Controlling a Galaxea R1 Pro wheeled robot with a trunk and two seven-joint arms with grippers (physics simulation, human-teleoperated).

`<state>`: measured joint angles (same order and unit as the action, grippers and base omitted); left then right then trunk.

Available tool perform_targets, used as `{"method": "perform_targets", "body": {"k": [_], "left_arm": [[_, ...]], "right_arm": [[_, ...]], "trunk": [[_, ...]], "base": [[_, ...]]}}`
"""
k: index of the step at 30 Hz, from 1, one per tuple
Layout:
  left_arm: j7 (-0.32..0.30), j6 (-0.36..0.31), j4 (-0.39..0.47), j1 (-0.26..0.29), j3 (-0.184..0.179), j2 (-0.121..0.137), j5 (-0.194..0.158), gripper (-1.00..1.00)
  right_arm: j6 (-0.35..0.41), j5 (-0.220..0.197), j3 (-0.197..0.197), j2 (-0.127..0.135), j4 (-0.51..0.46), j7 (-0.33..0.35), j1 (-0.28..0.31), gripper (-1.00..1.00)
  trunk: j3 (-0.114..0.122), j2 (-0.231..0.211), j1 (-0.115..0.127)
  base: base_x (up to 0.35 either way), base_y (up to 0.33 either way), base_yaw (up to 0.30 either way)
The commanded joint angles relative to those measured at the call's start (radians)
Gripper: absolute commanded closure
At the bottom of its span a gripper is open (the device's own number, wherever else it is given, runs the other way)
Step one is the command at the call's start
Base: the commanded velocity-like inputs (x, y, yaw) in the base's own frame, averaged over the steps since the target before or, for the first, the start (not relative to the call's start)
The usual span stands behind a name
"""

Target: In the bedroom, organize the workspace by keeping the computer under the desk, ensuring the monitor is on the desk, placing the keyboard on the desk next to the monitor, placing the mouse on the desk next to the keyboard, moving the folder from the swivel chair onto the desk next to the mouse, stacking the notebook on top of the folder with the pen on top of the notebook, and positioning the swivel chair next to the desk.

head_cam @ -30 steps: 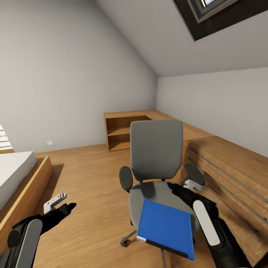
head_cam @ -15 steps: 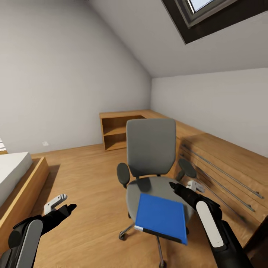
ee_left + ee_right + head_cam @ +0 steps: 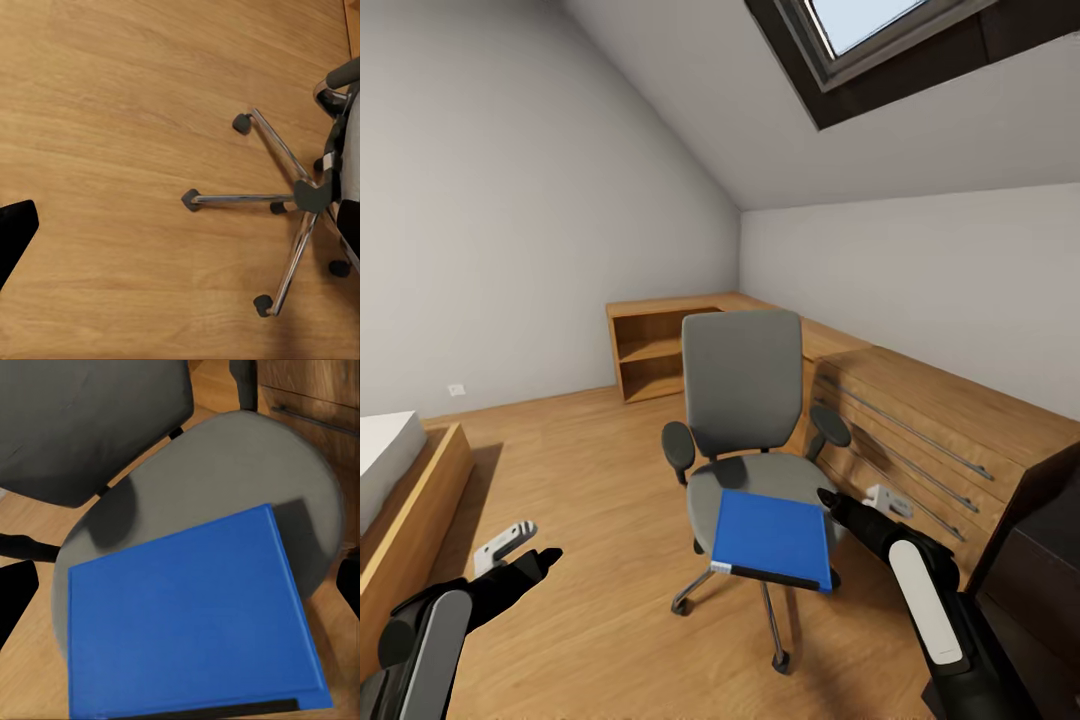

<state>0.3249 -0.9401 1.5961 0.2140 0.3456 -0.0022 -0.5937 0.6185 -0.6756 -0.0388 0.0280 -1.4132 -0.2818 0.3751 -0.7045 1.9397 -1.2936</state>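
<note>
Clearly the step in hand is picking the folder (image 3: pixel 772 540) off the swivel chair (image 3: pixel 745 400), at the middle of the head view, where it lies flat on the seat with its black spine overhanging the front edge. The right gripper (image 3: pixel 852 503) hovers just right of it, fingers spread, holding nothing. A good grasp would pinch that overhanging edge, coming in low and level. The left gripper (image 3: pixel 520 548), lower left, is open and empty.

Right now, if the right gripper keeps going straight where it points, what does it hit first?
Probably the folder lying on the chair seat: the right gripper looks straight down onto it, though the gap is hard to judge.
</note>
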Motion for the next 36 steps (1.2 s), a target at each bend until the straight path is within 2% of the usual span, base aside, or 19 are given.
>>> {"method": "perform_targets", "body": {"k": [1, 5, 11, 21, 24, 28, 33, 34, 36], "left_arm": [[0.009, -0.004, 0.002, 0.001, 0.001, 0.0, -0.011, -1.0], [0.012, -0.005, 0.008, 0.001, 0.003, -0.002, -0.012, -1.0], [0.015, -0.004, 0.01, 0.001, 0.055, -0.004, -0.013, -1.0], [0.016, -0.002, 0.01, 0.001, 0.068, -0.006, -0.014, -1.0], [0.016, -0.002, 0.011, 0.001, 0.068, -0.006, -0.014, -1.0], [0.016, -0.002, 0.01, 0.001, 0.068, -0.007, -0.014, -1.0], [0.016, -0.002, 0.01, 0.001, 0.069, -0.007, -0.014, -1.0], [0.016, -0.002, 0.01, 0.001, 0.068, -0.007, -0.014, -1.0], [0.016, -0.002, 0.01, 0.001, 0.068, -0.007, -0.014, -1.0]], "right_arm": [[0.003, -0.011, -0.004, 0.0, -0.001, -0.009, 0.001, -1.0], [0.008, -0.012, -0.025, 0.001, 0.002, -0.006, 0.001, -1.0], [0.01, -0.014, -0.029, 0.001, 0.004, 0.0, 0.001, -1.0], [0.01, -0.022, -0.031, 0.001, 0.012, 0.006, 0.001, -1.0], [0.01, -0.048, -0.037, 0.003, 0.02, 0.009, 0.001, -1.0], [0.01, -0.106, -0.058, 0.013, 0.033, 0.014, 0.001, -1.0], [0.01, -0.176, -0.077, 0.041, 0.055, 0.029, 0.001, -1.0], [0.01, -0.202, -0.081, 0.053, 0.068, 0.043, 0.001, -1.0], [0.01, -0.226, -0.083, 0.064, 0.083, 0.064, 0.001, -1.0]], "trunk": [[-0.001, 0.001, 0.0], [-0.007, 0.015, -0.007], [-0.026, 0.057, -0.03], [-0.057, 0.127, -0.069], [-0.067, 0.148, -0.08], [-0.079, 0.176, -0.096], [-0.095, 0.211, -0.115], [-0.098, 0.218, -0.119], [-0.104, 0.232, -0.126]], "base": [[-0.028, 0.007, -0.005], [-0.01, 0.003, -0.002], [-0.001, 0.0, 0.0], [0.0, 0.0, 0.0], [0.0, 0.0, 0.0], [0.0, 0.0, 0.0], [0.0, 0.0, 0.0], [0.0, 0.0, 0.0], [0.0, 0.0, 0.0]]}}
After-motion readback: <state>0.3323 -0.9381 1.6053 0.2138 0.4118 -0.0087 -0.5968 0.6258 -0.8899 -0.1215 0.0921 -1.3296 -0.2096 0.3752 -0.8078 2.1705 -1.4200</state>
